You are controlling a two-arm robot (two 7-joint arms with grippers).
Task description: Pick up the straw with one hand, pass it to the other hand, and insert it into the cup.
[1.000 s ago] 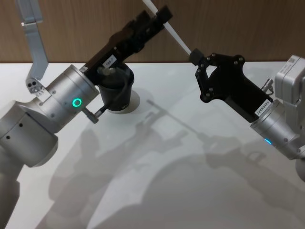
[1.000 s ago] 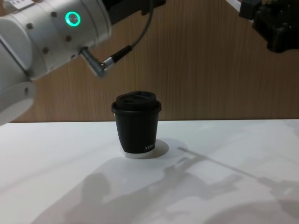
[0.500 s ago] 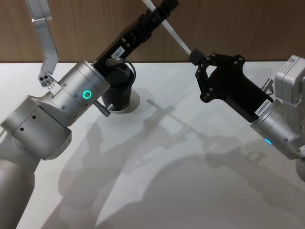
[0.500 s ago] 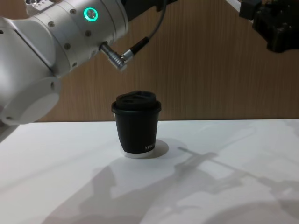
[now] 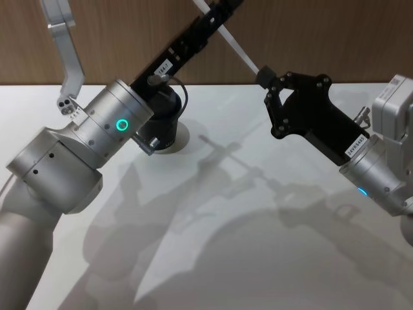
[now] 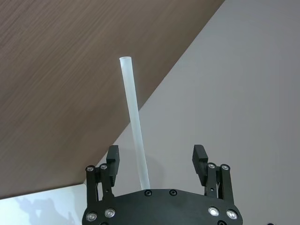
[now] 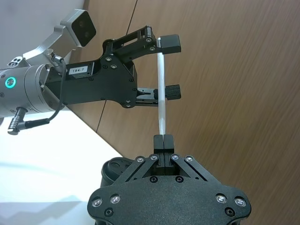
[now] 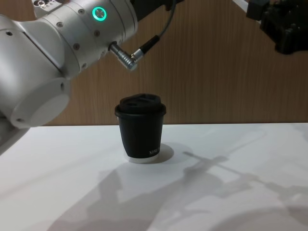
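The white straw (image 5: 235, 48) slants in the air above the table. Its lower end is pinched in my right gripper (image 5: 262, 75), the all-black one, which is shut on it (image 7: 163, 139). My left gripper (image 5: 218, 14), on the silver arm with the green ring, reaches up over the cup. Its fingers are open and stand on either side of the straw (image 6: 135, 126) without touching it (image 7: 169, 65). The black lidded cup (image 8: 142, 127) stands on the table, partly hidden behind the left arm in the head view (image 5: 162, 132).
The white table (image 5: 245, 245) stretches out in front of the cup. A brown wooden wall (image 8: 216, 72) stands close behind the cup. A black cable (image 8: 159, 36) loops from the left arm above the cup.
My left arm has pushed farther up and toward the wall, bringing its open fingers around the straw. The right gripper and straw have stayed still.
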